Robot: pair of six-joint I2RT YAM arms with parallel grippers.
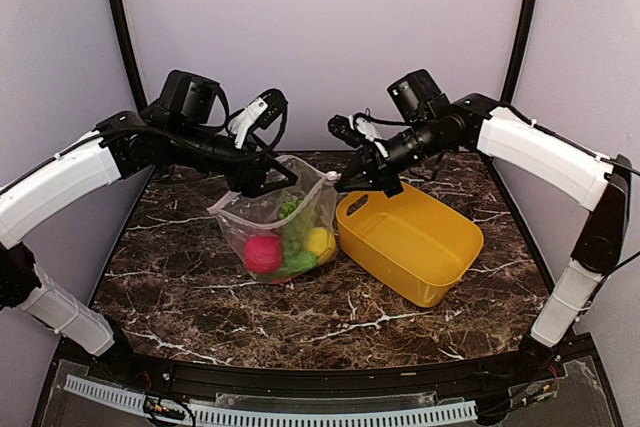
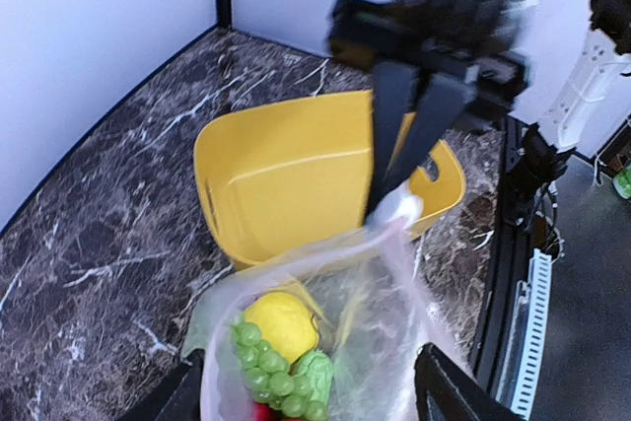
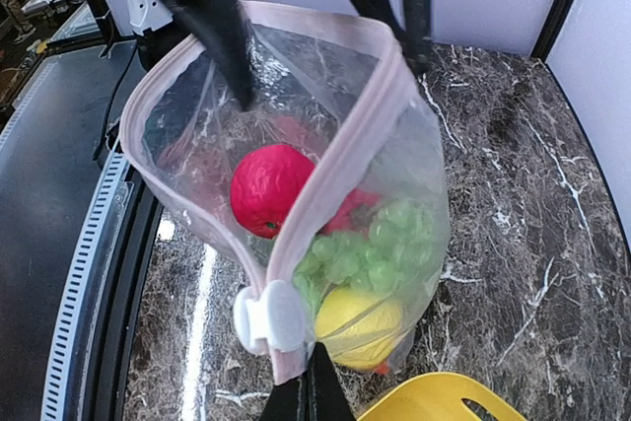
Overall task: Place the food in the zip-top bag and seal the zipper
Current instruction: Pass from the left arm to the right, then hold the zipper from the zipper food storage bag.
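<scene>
**Top external: bag loaded, mouth gaping, zip-up pending**

Zip-top bag hanging between both arms, bottom on the marble table, just left of the yellow basket. Inside: red ball, grape bunch, lemon, more green low down. No food seen in the basket.

Left gripper: fingers spread wide at the far end of the mouth. Cannot tell whether propping the rim open or just straddling it.

Right gripper: narrowed to a pinch on the near end of the zipper, white slider just beside the fingertips. Lips of the strip apart along nearly the whole length.

Judged step: sealing.
- Clear the wide fingers out of the mouth first, otherwise likely to block the slider.
- Anchor one end of the strip and pull it taut and straight.
- Press both lips together ahead of the tab, then run the tab slowly.
- Expect floppy film to bunch.
- Keep the bag low and upright to avoid tipping fruit out.

No brand, label or legible writing anywhere.
</scene>
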